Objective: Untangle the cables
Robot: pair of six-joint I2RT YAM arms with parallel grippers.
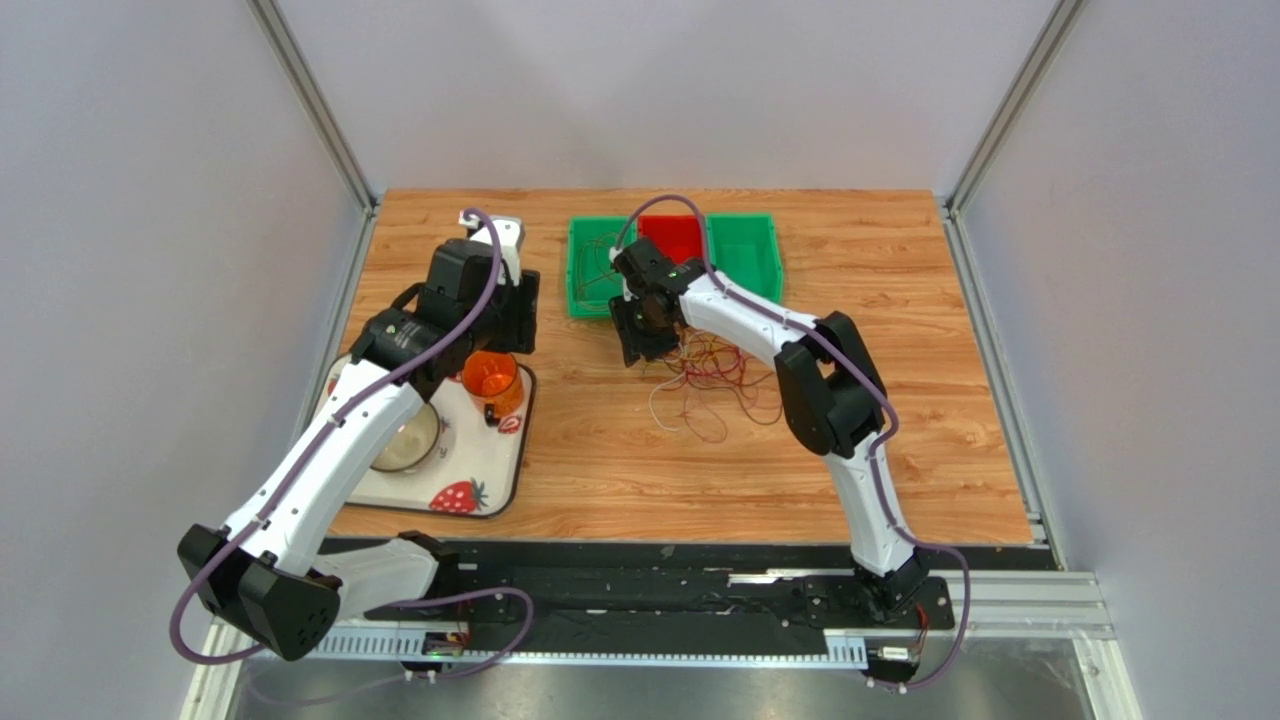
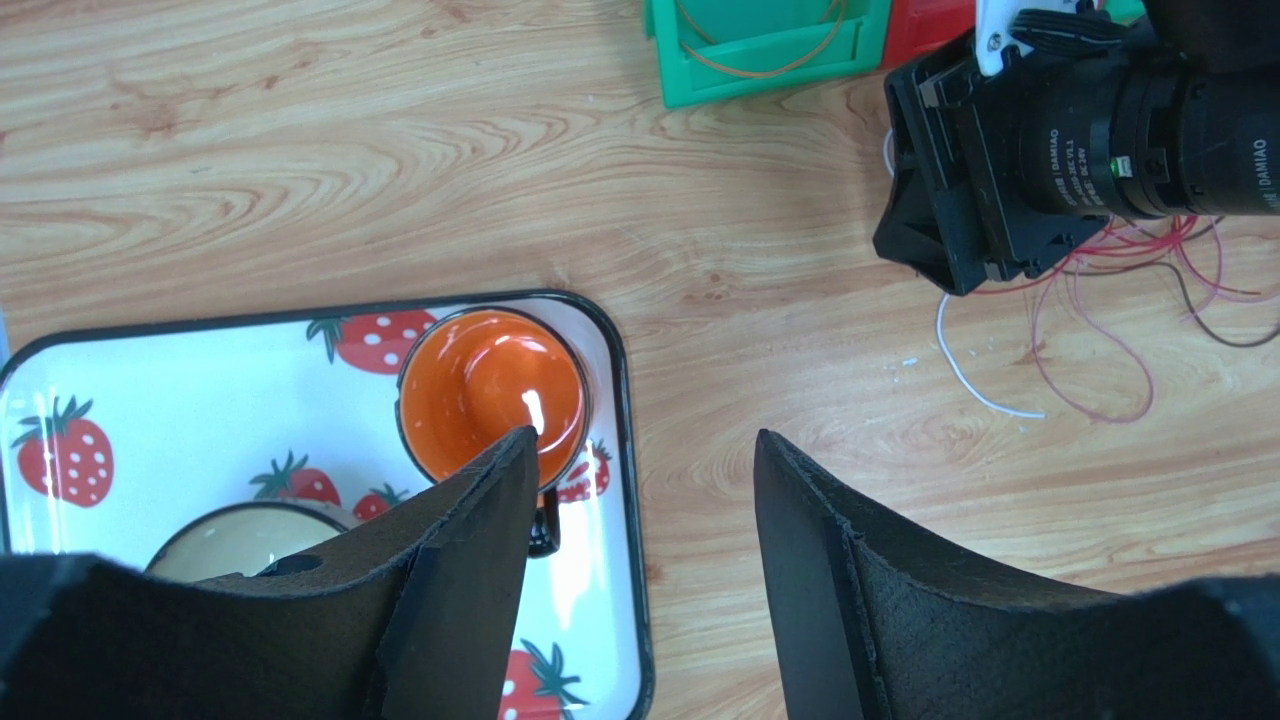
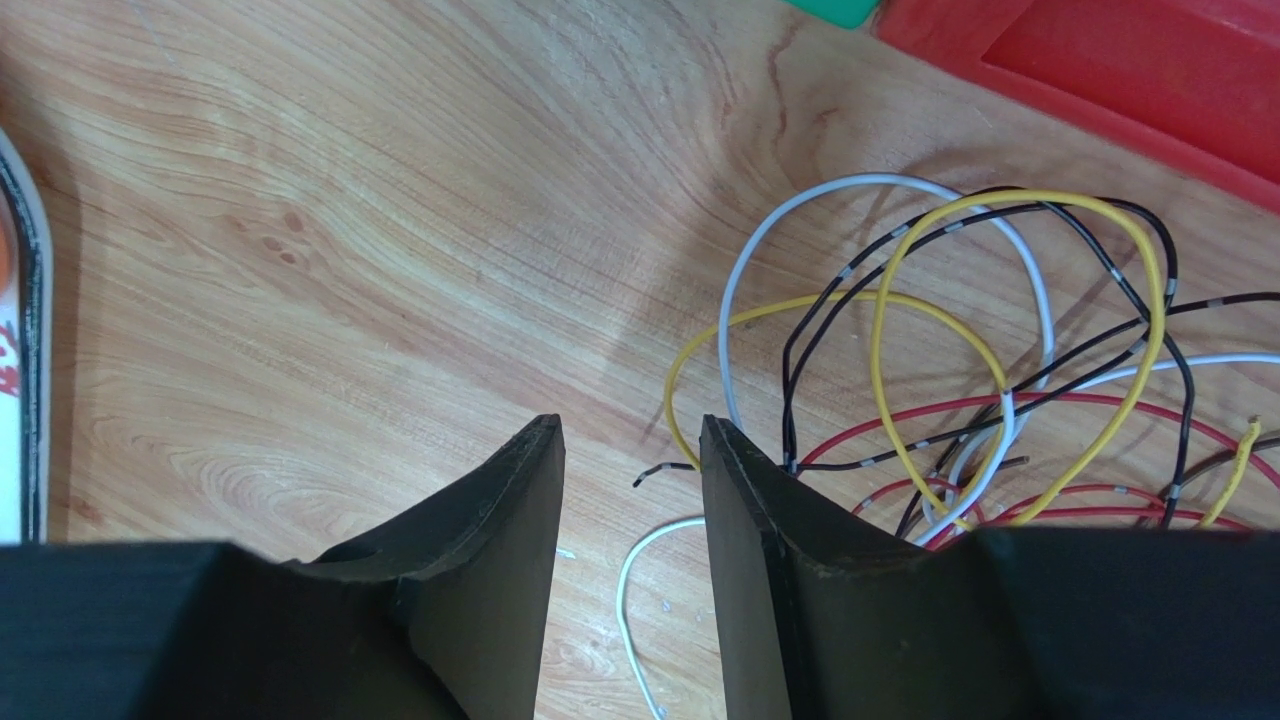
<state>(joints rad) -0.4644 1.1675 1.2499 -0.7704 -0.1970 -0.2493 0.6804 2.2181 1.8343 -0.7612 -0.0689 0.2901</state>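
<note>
The cables [image 1: 703, 378] lie in a loose tangle of red, yellow, black and whitish wires on the wooden table, in front of the bins. In the right wrist view the cables [image 3: 962, 345] loop just right of my right gripper [image 3: 631, 428]. Its jaws stand open and pinch nothing. A white wire [image 3: 643, 578] curves on the table under the gap. From above, the right gripper [image 1: 639, 342] hangs at the tangle's left edge. My left gripper [image 2: 643, 438] is open and empty over the tray's right edge, well left of the cables [image 2: 1104, 323].
A strawberry-print tray [image 1: 489, 495] at the left carries an orange cup [image 1: 492, 383] and a glass bowl [image 1: 409, 438]. Green bins [image 1: 744, 255] and a red bin [image 1: 672, 237] sit at the back. The tray's rim [image 3: 30, 300] shows left of the right gripper.
</note>
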